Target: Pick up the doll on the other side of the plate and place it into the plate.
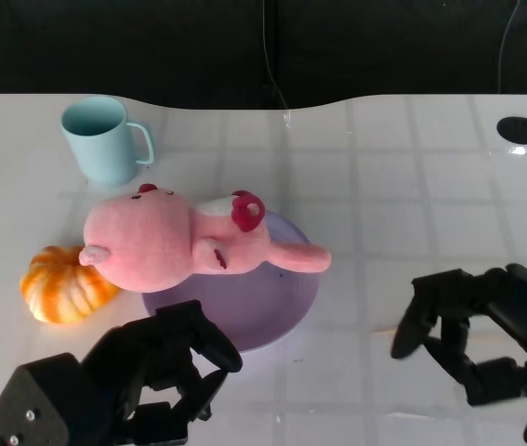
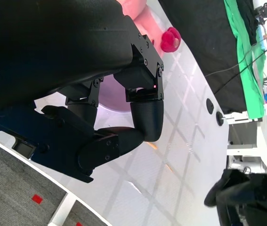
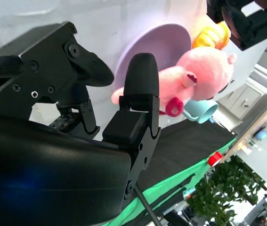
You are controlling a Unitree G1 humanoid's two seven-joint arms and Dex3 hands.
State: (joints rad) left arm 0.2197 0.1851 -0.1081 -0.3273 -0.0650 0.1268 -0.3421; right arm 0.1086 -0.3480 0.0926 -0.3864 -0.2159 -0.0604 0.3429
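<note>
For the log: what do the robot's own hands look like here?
Both the left hand and right hand are matte black, built of blocky, jointed finger segments with rounded tips and small visible screws. Each wrist view shows a smooth rounded black shell behind the fingers.

Doll [image 1: 175, 243] covered far part of plate [image 1: 272, 311] in head view; exact contact under body hidden. Left robot hand [image 1: 165, 372] overlapped plate's near rim, forearm cut by bottom edge. Right robot hand [image 1: 467, 339] cut at right edge. Left wrist view: shell blocked most of doll. Pumpkin [image 1: 63, 283] partly behind doll.
</note>
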